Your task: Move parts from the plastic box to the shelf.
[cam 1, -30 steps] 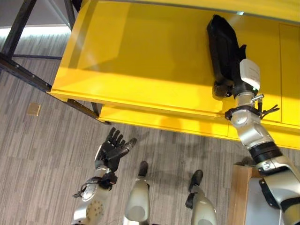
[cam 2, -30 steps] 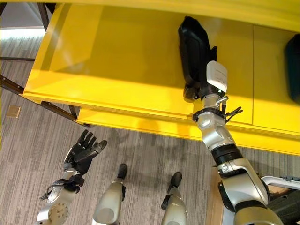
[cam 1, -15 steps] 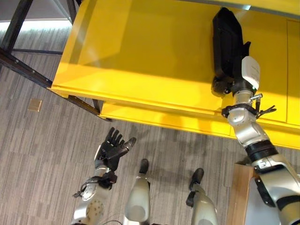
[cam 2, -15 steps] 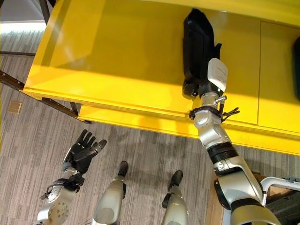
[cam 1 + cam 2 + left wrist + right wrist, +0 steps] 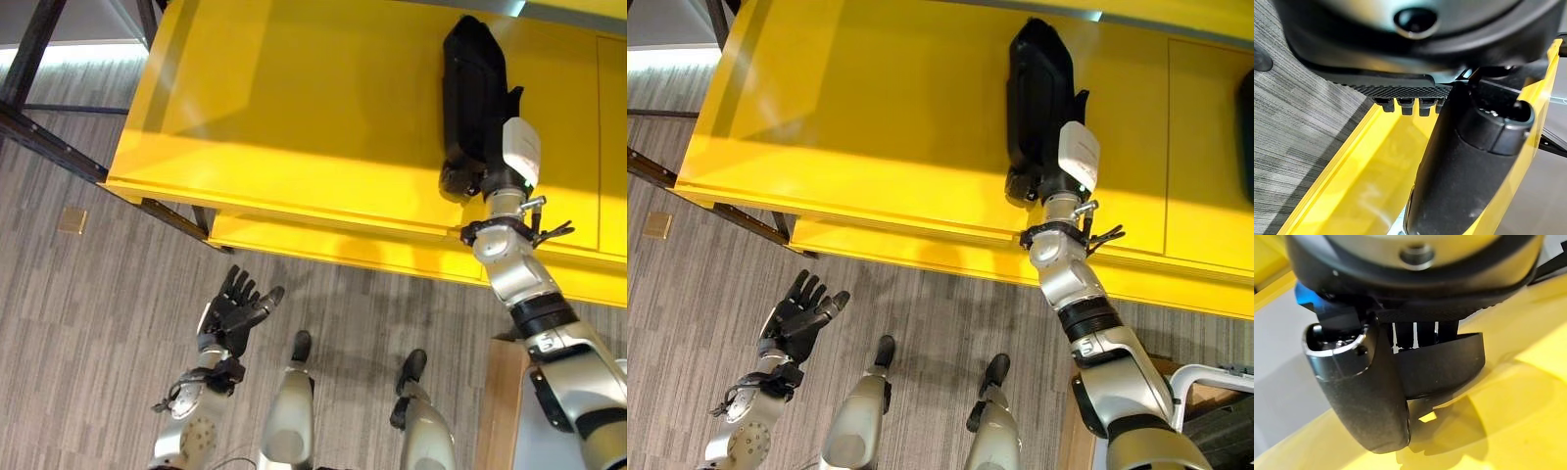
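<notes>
Over the last second the right hand [image 5: 1050, 181] has carried the long black moulded plastic part [image 5: 1036, 93] slightly further back over the glossy yellow metal shelf [image 5: 852, 117], toward its rear edge. Most of that shift occurred early in the interval.

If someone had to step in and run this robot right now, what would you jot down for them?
Right hand: reached onto the yellow shelf, at the near end of a long black part lying on it. The fingers grip the part.
Left hand: open and holding nothing, hanging low above the grey floor.
Done: this part is on the shelf. Another dark item lies on the shelf further to the right.
Left: confirm the right hand lets go and pulls back, then fetch more parts from the plastic box.
</notes>
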`<state>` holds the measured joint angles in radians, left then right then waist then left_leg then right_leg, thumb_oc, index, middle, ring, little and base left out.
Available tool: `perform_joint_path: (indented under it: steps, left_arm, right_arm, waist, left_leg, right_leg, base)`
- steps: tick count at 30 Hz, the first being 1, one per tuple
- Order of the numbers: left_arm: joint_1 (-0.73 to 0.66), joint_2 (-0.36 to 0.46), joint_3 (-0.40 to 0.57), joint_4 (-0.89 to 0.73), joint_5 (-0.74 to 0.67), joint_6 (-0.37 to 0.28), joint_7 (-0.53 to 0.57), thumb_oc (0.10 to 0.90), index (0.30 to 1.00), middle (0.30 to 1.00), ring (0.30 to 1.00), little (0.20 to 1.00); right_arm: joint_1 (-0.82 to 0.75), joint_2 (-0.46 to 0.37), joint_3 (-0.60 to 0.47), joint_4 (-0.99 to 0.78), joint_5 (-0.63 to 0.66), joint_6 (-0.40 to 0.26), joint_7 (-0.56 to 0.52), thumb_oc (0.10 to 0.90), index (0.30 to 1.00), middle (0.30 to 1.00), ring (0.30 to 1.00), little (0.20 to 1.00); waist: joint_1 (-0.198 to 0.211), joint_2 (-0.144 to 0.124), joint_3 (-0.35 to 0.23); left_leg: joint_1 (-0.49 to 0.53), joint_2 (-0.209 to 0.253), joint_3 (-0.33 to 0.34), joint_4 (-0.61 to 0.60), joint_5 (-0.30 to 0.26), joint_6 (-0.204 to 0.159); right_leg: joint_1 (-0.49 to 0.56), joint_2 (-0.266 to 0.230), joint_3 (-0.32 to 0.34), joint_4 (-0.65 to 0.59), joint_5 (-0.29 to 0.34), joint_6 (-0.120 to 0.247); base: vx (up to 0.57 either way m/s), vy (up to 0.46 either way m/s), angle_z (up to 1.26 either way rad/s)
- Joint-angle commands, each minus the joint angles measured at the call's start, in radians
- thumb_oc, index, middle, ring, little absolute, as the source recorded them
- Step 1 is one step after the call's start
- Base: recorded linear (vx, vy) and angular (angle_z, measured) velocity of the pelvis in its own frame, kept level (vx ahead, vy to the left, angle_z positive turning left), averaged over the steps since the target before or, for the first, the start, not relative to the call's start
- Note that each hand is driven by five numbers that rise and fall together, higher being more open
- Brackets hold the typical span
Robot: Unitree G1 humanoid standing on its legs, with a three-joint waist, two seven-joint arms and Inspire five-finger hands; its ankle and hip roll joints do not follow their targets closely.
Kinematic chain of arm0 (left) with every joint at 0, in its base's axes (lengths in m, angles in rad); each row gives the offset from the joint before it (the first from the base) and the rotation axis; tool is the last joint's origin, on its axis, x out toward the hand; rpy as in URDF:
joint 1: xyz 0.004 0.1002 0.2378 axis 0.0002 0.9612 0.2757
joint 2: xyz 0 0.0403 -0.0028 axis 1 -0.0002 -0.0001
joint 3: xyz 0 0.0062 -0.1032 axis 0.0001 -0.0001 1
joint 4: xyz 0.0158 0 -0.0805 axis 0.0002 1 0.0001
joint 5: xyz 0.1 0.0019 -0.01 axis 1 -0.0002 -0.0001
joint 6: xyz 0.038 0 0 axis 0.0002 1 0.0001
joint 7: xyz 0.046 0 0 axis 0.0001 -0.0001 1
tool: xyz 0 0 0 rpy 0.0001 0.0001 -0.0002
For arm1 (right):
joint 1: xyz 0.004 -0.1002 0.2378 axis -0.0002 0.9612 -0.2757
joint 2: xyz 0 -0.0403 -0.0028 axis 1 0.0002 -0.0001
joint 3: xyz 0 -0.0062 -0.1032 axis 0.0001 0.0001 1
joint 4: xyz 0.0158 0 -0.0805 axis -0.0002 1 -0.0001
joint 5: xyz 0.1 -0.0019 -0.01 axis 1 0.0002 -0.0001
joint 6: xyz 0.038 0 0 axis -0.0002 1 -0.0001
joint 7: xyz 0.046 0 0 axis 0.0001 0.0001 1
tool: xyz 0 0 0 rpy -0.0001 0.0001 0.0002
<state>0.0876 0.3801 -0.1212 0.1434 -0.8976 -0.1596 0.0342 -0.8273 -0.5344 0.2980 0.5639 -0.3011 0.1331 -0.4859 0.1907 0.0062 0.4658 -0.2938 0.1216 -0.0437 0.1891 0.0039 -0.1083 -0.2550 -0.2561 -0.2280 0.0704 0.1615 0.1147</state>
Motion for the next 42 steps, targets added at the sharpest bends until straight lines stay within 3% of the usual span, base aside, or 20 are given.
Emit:
perform_joint_path:
  steps: [1, 21, 42]
  left_arm:
    - [0.021, 0.06, 0.012, -0.104, -0.003, -0.094, -0.016, 0.9, 1.0, 1.0, 1.0, 1.0]
    - [0.026, 0.063, 0.033, -0.114, -0.001, -0.093, -0.008, 0.9, 1.0, 1.0, 1.0, 1.0]
    - [0.019, 0.037, 0.046, -0.094, 0.037, -0.075, 0.01, 0.9, 1.0, 1.0, 1.0, 1.0]
  right_arm:
    - [-0.128, -0.037, 0.009, -0.096, 0.01, -0.082, 0.008, 0.9, 1.0, 1.0, 1.0, 1.0]
    - [-0.114, -0.057, 0.027, -0.283, -0.069, -0.1, 0.056, 0.9, 1.0, 1.0, 1.0, 1.0]
    - [0.054, -0.061, -0.112, -0.659, -0.188, -0.15, 0.025, 0.9, 1.0, 1.0, 1.0, 1.0]
  waist:
    - [0.003, 0.004, -0.04]
    - [0.0, -0.007, -0.04]
    - [-0.038, -0.023, -0.084]
  left_leg:
    - [0.0, 0.021, 0.025, -0.02, 0.042, 0.033]
    - [0.0, 0.019, 0.025, -0.019, 0.039, 0.037]
    - [0.05, 0.037, 0.043, -0.044, 0.037, 0.032]
  right_leg:
    - [0.045, -0.051, 0.002, 0.154, -0.078, 0.019]
    - [0.04, -0.055, -0.001, 0.162, -0.076, 0.021]
    - [0.061, -0.037, 0.016, 0.146, -0.079, 0.022]
  base:
    - [0.0, 0.0, 0.0]
    - [0.0, 0.0, 0.0]
    - [0.01, -0.007, -0.02]
